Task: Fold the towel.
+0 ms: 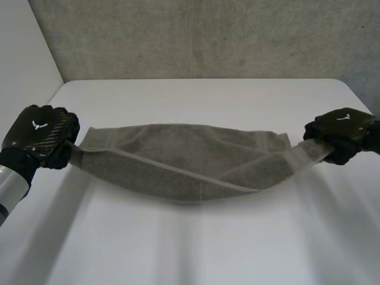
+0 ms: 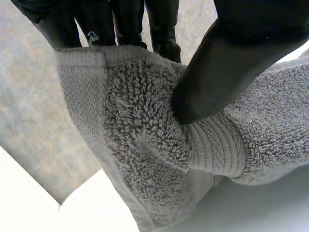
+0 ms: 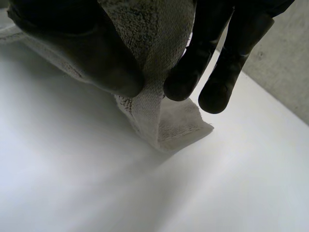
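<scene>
A grey towel (image 1: 178, 157) stretches across the white table (image 1: 196, 95) between my two hands, its near edge lifted and sagging in the middle while its far edge lies on the table. My left hand (image 1: 41, 135) is shut on the towel's left end. In the left wrist view the thumb (image 2: 217, 82) presses the towel (image 2: 145, 130) against the fingers (image 2: 96, 24). My right hand (image 1: 341, 133) is shut on the right end. The right wrist view shows its thumb (image 3: 96, 63) and fingers (image 3: 193, 67) pinching the towel (image 3: 159, 111), whose corner hangs to the table.
A concrete wall (image 1: 208, 35) rises behind the table's far edge. White table surface (image 1: 190, 243) lies between the towel and the near edge.
</scene>
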Motion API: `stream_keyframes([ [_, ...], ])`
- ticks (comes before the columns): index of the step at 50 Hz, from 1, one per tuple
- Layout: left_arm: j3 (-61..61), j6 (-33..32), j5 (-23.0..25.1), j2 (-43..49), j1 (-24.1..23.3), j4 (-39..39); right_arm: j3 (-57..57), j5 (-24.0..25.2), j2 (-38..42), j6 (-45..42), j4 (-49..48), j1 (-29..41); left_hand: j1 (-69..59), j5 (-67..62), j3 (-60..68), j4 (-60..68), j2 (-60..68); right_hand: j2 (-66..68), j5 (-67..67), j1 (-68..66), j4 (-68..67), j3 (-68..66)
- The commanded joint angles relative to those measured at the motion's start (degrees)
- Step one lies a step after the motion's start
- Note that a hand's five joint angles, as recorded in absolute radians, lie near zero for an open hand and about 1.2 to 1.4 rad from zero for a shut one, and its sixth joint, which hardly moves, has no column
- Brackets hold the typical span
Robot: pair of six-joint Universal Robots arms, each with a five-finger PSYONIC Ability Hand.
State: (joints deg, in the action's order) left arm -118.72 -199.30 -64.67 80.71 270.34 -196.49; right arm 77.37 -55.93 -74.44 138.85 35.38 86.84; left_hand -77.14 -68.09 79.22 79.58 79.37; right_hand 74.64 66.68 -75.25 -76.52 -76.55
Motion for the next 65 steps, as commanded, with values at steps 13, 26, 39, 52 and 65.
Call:
stream_keyframes([
  [13,2.52,8.92,5.61,-4.16,8.89,7.26,-5.13,8.12,-5.45,-7.97,12.08,-12.92,-2.86,-1.91,0.78,0.42,0.63,5.36,3.32,-4.75,-3.48,-3.45],
  [26,16.39,8.49,1.76,22.96,-2.17,4.70,-13.71,-11.88,12.80,-12.72,11.91,7.62,-2.86,-1.91,0.78,0.42,0.63,5.36,3.32,-4.75,-3.48,-3.45],
  [39,43.80,-0.74,-11.52,37.68,-6.66,13.85,-42.69,-18.68,26.09,-7.03,3.76,15.72,-2.86,-1.91,0.78,0.42,0.63,5.36,3.32,-4.75,-3.48,-3.45],
  [52,72.06,17.78,-26.01,32.16,-11.95,1.67,-69.02,-18.70,25.67,22.85,-23.50,15.56,-2.86,-1.91,0.78,0.42,0.63,5.36,3.32,-4.75,-3.48,-3.45],
  [65,54.87,22.46,-17.26,30.65,-9.84,-4.08,-60.08,-6.57,25.92,18.50,-11.92,14.85,-2.86,-1.91,0.78,0.42,0.63,5.36,3.32,-4.75,-3.48,-3.45],
])
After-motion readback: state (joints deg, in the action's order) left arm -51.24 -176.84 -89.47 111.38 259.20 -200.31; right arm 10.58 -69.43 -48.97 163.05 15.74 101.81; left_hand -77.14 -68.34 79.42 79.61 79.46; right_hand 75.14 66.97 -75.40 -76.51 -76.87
